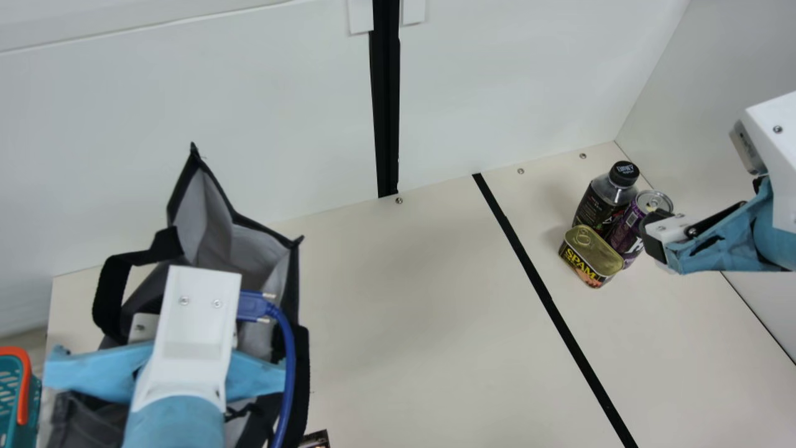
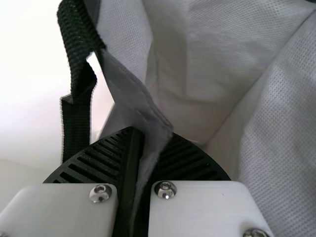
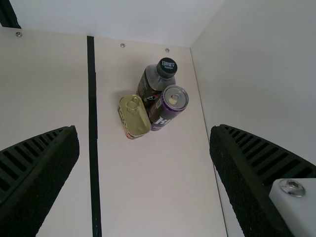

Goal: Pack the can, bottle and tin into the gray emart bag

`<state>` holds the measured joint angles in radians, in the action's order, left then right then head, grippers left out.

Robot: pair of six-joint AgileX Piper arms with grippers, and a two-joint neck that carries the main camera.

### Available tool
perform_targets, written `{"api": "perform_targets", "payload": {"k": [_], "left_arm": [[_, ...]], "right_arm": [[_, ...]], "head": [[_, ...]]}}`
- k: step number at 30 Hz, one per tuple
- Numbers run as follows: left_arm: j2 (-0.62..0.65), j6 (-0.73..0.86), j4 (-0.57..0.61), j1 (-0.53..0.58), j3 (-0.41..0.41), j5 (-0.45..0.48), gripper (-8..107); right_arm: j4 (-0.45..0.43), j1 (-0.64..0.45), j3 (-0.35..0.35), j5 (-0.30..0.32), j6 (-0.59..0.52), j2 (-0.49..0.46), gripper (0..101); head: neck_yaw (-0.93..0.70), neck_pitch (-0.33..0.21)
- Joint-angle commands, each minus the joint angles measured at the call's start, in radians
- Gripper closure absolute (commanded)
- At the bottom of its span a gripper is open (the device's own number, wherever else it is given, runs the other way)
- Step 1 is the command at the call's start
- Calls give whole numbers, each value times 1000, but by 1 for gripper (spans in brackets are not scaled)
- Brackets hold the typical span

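Left arm: reaches in from the main view's bottom edge, over the gray emart bag (image 1: pixel 289 298), its white wrist housing above the near part of the bag's mouth. Left gripper (image 1: pixel 189 330) closed down on a fold of the bag's gray wall; in the left wrist view the ribbed fingers (image 2: pixel 101 160) nip it between them, a black strap (image 2: pixel 76 123) hanging beside.

Right arm: in from the main view's right edge, wrist up off the table (image 1: pixel 435 323), blue sleeve slanting. Right gripper (image 1: pixel 652 231) spread wide, nothing between its fingers (image 3: pixel 37 173), turned toward the group of three goods. How high it hangs over them, I cannot tell.

Bag: mouth gaping, peaked corners standing up, pale lining showing in both the main view and left wrist view. Its floor is hidden from me, so contents uncertain.

Goods, all outside the bag, bunched on the table's right side past the black strip (image 1: pixel 541 286): bottle (image 1: pixel 600 202), dark cap up; purple can (image 1: pixel 628 227) just beside it, upright; gold-lidded tin (image 1: pixel 591 252) close against the pair, lid up.

Teal basket (image 1: pixel 11 398), orange handle, at the main view's left edge.
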<state>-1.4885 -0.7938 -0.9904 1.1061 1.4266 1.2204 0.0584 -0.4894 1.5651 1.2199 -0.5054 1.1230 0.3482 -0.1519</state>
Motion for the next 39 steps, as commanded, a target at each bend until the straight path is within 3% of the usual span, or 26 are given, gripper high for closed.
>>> {"api": "perform_targets", "payload": {"k": [1, 27, 39], "left_arm": [[-9, -8, 10, 10, 5, 0, 89], [-80, -105, 125, 78, 78, -4, 89], [-50, -119, 288, -14, 33, -161, 89]], "right_arm": [[0, 0, 0, 0, 0, 0, 11], [0, 0, 0, 0, 0, 0, 11], [0, 0, 0, 0, 0, 0, 11]], "head": [[1, -23], [1, -23], [1, -23]]}}
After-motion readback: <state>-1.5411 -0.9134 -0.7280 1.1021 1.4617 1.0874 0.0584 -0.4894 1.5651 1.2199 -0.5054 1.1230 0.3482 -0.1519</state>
